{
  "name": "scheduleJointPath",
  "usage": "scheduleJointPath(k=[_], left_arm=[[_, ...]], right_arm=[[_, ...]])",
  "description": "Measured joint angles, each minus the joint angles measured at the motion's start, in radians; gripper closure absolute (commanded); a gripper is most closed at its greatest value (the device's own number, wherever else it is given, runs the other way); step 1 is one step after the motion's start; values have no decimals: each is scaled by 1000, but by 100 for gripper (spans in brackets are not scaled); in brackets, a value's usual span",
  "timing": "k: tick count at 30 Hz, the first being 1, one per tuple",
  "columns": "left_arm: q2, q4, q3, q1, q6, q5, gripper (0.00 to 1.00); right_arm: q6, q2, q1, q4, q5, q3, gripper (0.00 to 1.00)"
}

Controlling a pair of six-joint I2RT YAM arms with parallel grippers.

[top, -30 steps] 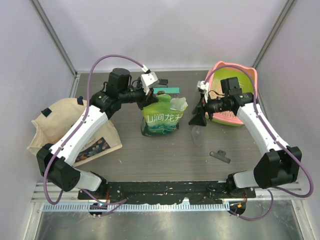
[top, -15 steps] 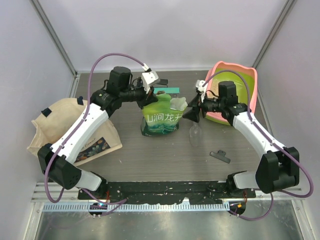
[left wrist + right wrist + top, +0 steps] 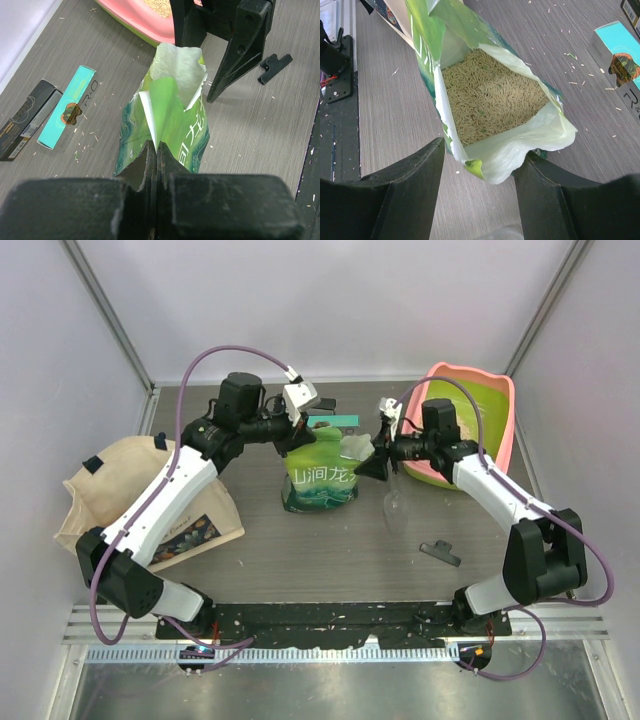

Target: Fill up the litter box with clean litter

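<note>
Litter [image 3: 490,100], pale beige and in short pellets, fills the lower part of the green printed bag [image 3: 320,480], which stands upright near the middle of the tabletop [image 3: 330,550] with its mouth gaping. A thin patch of the same litter shows just inside the near rim of the litter box [image 3: 508,420] in the left wrist view. The box sits at about 2 o'clock on the tabletop, just beyond the bag, with its pink rim around a lime basin.

The left claw [image 3: 154,150] is clenched on the bag's top edge at the bag's 10 o'clock side, with the film pinched flat between the fingers. The right claw [image 3: 480,155] comes in from the bag's 3 o'clock side with its jaws apart, one finger on each side of the pale inner lip of the mouth. It has not closed on the lip.

A teal carton [image 3: 70,107] and a black carton [image 3: 25,125] lie flat side by side at 12 o'clock from the bag. A clear plastic scoop [image 3: 393,508] lies at the bag's 4 o'clock, and a black clip [image 3: 440,552] is farther out the same way. A beige tote bag [image 3: 110,490] slumps at 9 o'clock, well apart from the bag.
</note>
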State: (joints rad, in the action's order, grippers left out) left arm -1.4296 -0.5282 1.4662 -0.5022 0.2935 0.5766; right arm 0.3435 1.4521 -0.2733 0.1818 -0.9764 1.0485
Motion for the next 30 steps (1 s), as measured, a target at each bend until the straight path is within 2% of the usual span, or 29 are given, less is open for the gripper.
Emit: scheduleJointPath(k=[12, 16, 17, 18, 21, 26, 30], left_arm=[[-11, 6, 5, 0, -5, -2, 100], [-25, -4, 27, 2, -9, -11, 80], [-31, -6, 42, 4, -12, -12, 76], [-37, -6, 62, 7, -19, -12, 66], [-43, 17, 129, 28, -29, -23, 54], [-76, 110, 242, 95, -34, -54, 56], [-219, 172, 349, 148, -86, -58, 64]], right_arm=[[-90, 47, -37, -89, -14, 14, 45], [-111, 55, -39, -111, -14, 14, 54], [-115, 59, -39, -116, -14, 14, 55], [-122, 63, -39, -125, -14, 14, 56], [-144, 81, -39, -144, -17, 20, 57], [-187, 97, -39, -180, -18, 21, 58], [-214, 105, -39, -191, -17, 27, 60]])
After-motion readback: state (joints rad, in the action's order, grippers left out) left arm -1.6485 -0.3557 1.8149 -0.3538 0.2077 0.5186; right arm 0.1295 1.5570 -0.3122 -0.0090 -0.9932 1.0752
